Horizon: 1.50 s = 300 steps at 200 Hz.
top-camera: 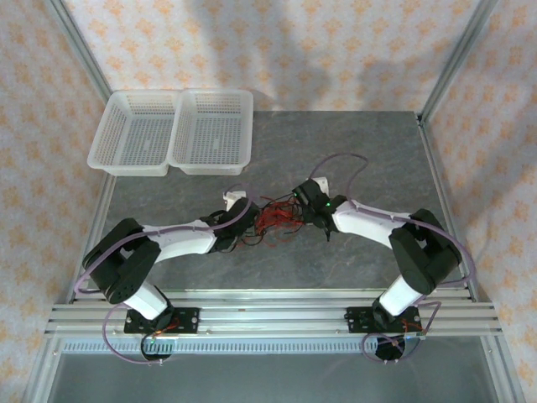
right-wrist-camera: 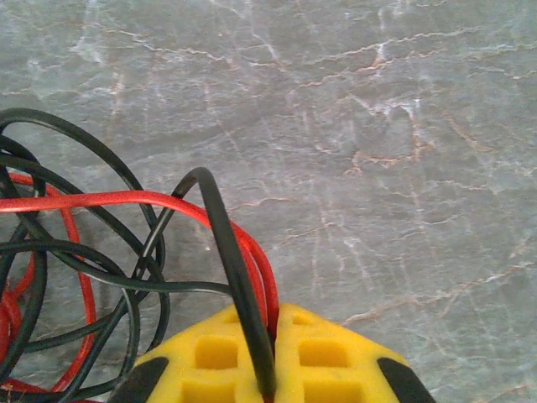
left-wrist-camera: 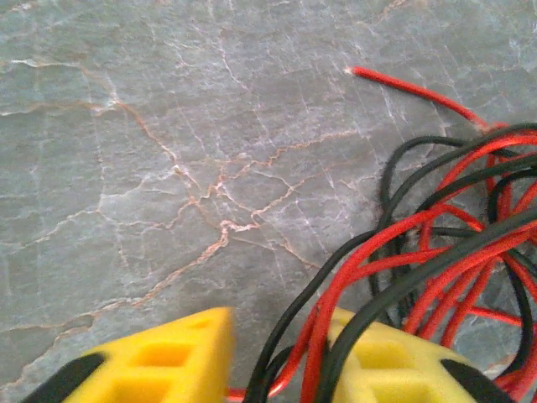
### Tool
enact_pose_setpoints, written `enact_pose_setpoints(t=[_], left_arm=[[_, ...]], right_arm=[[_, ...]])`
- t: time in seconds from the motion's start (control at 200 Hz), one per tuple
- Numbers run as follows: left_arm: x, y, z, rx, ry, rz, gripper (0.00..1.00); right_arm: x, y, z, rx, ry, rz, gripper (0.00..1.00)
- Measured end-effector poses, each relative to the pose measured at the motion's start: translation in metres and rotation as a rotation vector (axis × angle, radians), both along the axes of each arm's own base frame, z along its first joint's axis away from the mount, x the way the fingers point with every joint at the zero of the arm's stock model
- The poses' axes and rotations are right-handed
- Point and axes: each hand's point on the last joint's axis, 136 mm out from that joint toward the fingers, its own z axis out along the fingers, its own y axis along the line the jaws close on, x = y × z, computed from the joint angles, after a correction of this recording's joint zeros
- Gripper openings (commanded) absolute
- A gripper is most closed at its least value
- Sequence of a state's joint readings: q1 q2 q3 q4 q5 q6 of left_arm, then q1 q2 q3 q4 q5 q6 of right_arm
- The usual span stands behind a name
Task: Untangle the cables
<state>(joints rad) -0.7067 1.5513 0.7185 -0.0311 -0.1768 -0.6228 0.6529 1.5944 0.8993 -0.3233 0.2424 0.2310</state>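
Pinching cables (right-wrist-camera: 234, 252), right gripper (right-wrist-camera: 274, 323), left gripper (left-wrist-camera: 281, 340) parted

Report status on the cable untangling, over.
Left gripper open, strands in its gap. Right gripper shut on cables. Red and black tangled together. Nothing blocking.

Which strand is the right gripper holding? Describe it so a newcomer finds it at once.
On the grey table, a tangle of red and black cables lies between the arms. At its right side the right gripper is shut on a black wire that arches up, then runs down between the yellow fingers. Unlike the flatter black loops to its left, it stands tall beside red wires.
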Motion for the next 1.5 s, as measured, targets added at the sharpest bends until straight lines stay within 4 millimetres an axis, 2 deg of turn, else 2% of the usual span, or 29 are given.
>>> enact_pose_setpoints(t=[0.165,0.325,0.46,0.631,0.741,0.916,1.026,1.201,1.331,1.442,1.502], left_arm=[[-0.003,0.003,0.017,0.000,-0.024,-0.010,0.53],[-0.006,-0.004,0.040,-0.014,-0.051,-0.040,0.65],[-0.001,-0.021,0.071,-0.047,-0.103,-0.080,0.75],[0.011,-0.035,0.094,-0.074,-0.143,-0.105,0.76],[0.018,-0.044,0.087,-0.059,-0.128,-0.123,0.75],[0.018,-0.052,0.049,-0.022,-0.050,-0.155,0.71],[0.021,-0.058,0.037,-0.027,-0.038,-0.168,0.64],[0.019,-0.062,0.008,-0.033,-0.006,-0.178,0.45],[0.011,-0.055,-0.008,-0.036,0.014,-0.165,0.32],[0.010,-0.054,-0.010,-0.045,0.008,-0.157,0.18],[0.011,-0.054,-0.010,-0.045,0.002,-0.152,0.09]], right_arm=[[-0.001,-0.002,-0.001,0.039,0.018,-0.035,0.36],[-0.007,0.010,0.012,0.255,0.016,-0.100,0.54],[-0.017,0.024,0.021,0.503,0.016,-0.163,0.62],[-0.033,0.040,0.004,0.724,0.089,-0.264,0.66],[-0.036,0.046,-0.008,0.795,0.126,-0.328,0.68],[-0.034,0.061,-0.017,0.865,0.154,-0.371,0.69],[-0.032,0.067,-0.024,0.872,0.166,-0.386,0.66],[-0.031,0.065,-0.031,0.848,0.173,-0.410,0.51],[-0.033,0.061,-0.037,0.808,0.173,-0.416,0.30],[-0.035,0.055,-0.043,0.745,0.173,-0.398,0.12],[-0.032,0.056,-0.042,0.714,0.164,-0.377,0.06]])
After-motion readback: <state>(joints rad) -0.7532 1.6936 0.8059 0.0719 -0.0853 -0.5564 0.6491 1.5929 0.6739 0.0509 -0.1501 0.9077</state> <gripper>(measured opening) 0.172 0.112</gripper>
